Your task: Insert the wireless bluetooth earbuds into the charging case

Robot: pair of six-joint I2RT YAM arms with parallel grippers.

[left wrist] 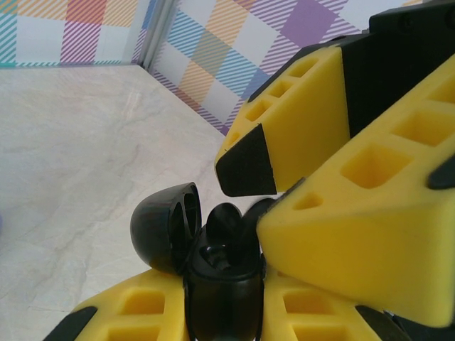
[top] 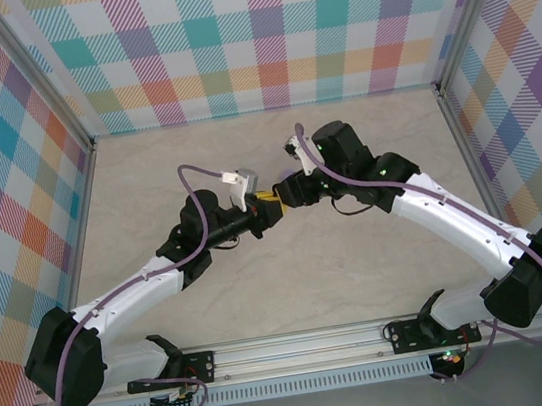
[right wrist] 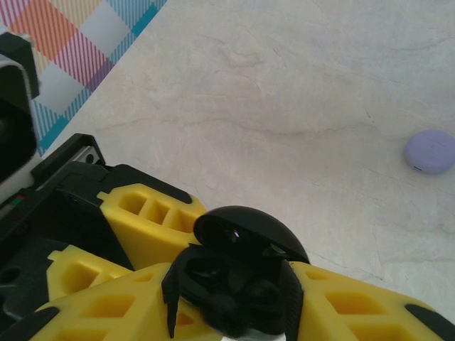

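left end effector (left wrist: 222, 316) clamps one open charging case (left wrist: 220, 277); right end effector (right wrist: 231, 298) unclear.

Lighting bright, even, diffuse; shadows faint on table (top: 293, 291). Small glare on black case (right wrist: 249, 231). Wrist-view foregrounds slightly soft.

The black charging case (left wrist: 224, 295) stands upright, domed lid (left wrist: 165, 226) swung open. A black earbud (left wrist: 226, 219) sits at its mouth, seemingly part-seated. A lilac case (right wrist: 430, 151) lies closed on the worktop (right wrist: 284, 106).
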